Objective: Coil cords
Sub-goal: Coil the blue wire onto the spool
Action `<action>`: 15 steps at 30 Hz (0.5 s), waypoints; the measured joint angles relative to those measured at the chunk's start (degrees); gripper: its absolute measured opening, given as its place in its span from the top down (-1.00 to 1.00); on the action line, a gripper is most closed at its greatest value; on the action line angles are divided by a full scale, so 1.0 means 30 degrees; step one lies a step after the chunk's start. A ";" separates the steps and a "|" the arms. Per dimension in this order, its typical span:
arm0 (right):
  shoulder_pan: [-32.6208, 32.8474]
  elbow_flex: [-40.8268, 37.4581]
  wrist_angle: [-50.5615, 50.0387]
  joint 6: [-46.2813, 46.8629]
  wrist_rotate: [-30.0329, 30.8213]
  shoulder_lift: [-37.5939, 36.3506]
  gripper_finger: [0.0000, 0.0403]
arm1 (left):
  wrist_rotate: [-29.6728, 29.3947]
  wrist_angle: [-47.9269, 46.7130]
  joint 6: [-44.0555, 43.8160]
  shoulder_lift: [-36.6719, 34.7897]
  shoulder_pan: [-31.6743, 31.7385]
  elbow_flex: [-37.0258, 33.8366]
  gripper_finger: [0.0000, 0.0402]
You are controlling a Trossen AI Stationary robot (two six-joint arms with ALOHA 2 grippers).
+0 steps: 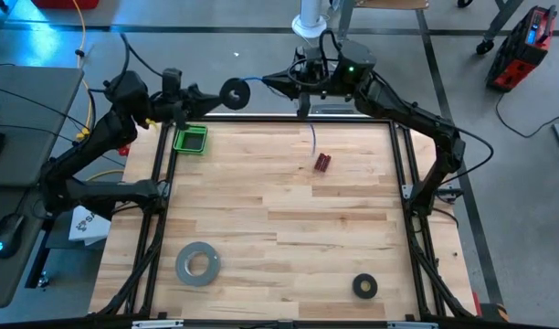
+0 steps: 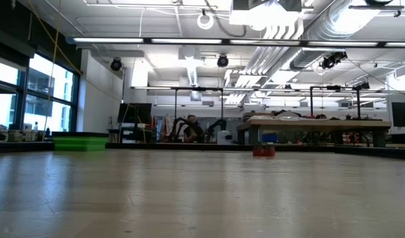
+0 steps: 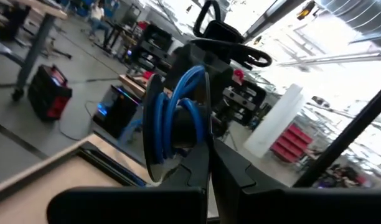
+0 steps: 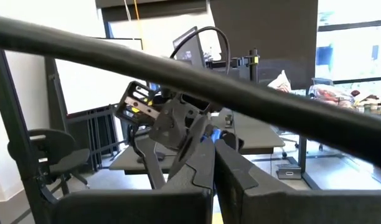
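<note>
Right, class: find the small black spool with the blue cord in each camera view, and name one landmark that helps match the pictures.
High view: spool held up between both grippers, past the table's far edge.
Low view: not in it.
Left wrist view: centre, blue cord wound on it.
Right wrist view: centre, edge-on.
Shared landmark: the blue cord.

table | green tray | red block | grey roll | black ring, probably tape

Readable text: none in any view.
Labels and brands: none can be made out on the table or on anything lying on it.
Numbers and signs: none legible in the room behind.
</note>
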 joint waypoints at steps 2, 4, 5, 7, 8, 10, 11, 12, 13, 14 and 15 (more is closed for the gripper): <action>0.0013 0.0000 -0.0140 0.0000 -0.0013 0.0000 0.99 | -0.0037 0.0052 0.0621 0.0000 0.0185 0.0003 1.00; 0.0040 0.0000 -0.0483 0.0004 -0.0015 0.0000 0.99 | -0.0066 0.0116 0.1113 0.0004 0.0360 -0.0004 1.00; 0.0061 0.0000 -0.0641 0.0007 -0.0015 0.0000 0.99 | -0.0078 0.0207 0.1292 0.0007 0.0412 -0.0004 1.00; 0.0128 0.0000 -0.0886 0.0000 -0.0029 0.0000 1.00 | -0.0025 0.0536 0.1613 0.0010 0.0472 -0.0004 1.00; 0.0146 0.0000 -0.0940 0.0000 -0.0022 0.0000 1.00 | 0.0062 0.0869 0.1809 0.0015 0.0472 -0.0004 1.00; 0.0234 0.0000 -0.0976 0.0000 0.0000 0.0000 1.00 | 0.0158 0.1394 0.2308 0.0007 0.0465 -0.0004 1.00; 0.0281 0.0000 -0.0976 -0.0026 0.0007 0.0000 1.00 | 0.0242 0.1512 0.2618 -0.0020 0.0464 -0.0004 1.00; 0.0323 0.0000 -0.0931 -0.0044 0.0000 0.0000 1.00 | 0.0372 0.1573 0.3016 -0.0036 0.0465 -0.0004 1.00; 0.0388 0.0000 -0.0810 -0.0006 -0.0045 0.0000 1.00 | 0.0671 0.1594 0.3485 -0.0036 0.0465 -0.0004 1.00; 0.0435 0.0000 -0.0643 0.0082 -0.0192 0.0000 1.00 | 0.1109 0.1600 0.4010 -0.0036 0.0468 -0.0004 1.00; 0.0498 0.0000 -0.0497 0.0274 -0.0313 0.0000 1.00 | 0.1559 0.1640 0.4571 -0.0035 0.0465 -0.0004 1.00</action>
